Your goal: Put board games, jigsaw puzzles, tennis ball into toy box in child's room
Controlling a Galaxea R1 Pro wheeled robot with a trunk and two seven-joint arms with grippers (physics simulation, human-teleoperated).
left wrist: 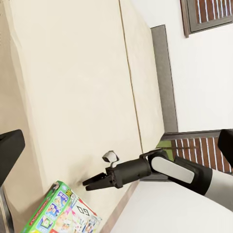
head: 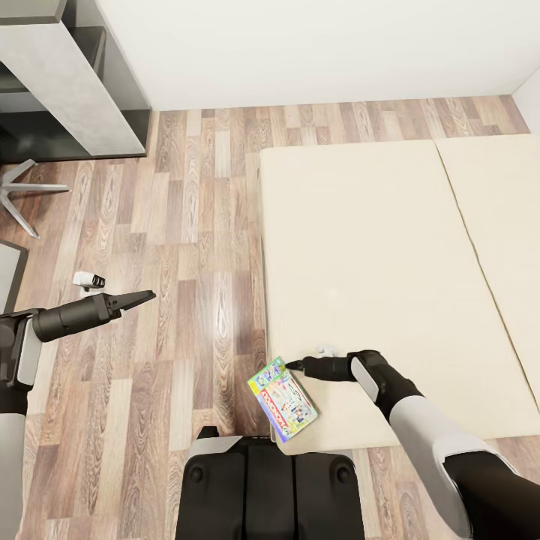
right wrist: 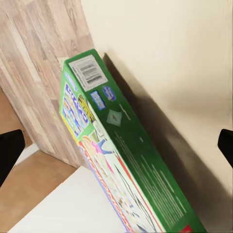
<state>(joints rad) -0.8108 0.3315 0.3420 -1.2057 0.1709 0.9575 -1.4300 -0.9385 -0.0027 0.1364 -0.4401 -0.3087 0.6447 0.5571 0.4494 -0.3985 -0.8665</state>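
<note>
One board game, a flat box printed in green, yellow and blue, lies on the near left corner of the bed and overhangs its edge. My right gripper is low over the mattress at the box's far end, open, with nothing held. In the right wrist view the board game lies close ahead between the spread fingers. My left gripper hangs open over the wood floor, well left of the bed. From the left wrist view I see the board game and the right gripper.
A light-grey-topped piece of furniture stands at the back left, with chair legs in front of it. A white wall runs behind the bed. The grey headboard is at the bed's far end. My base is against the bed's near corner.
</note>
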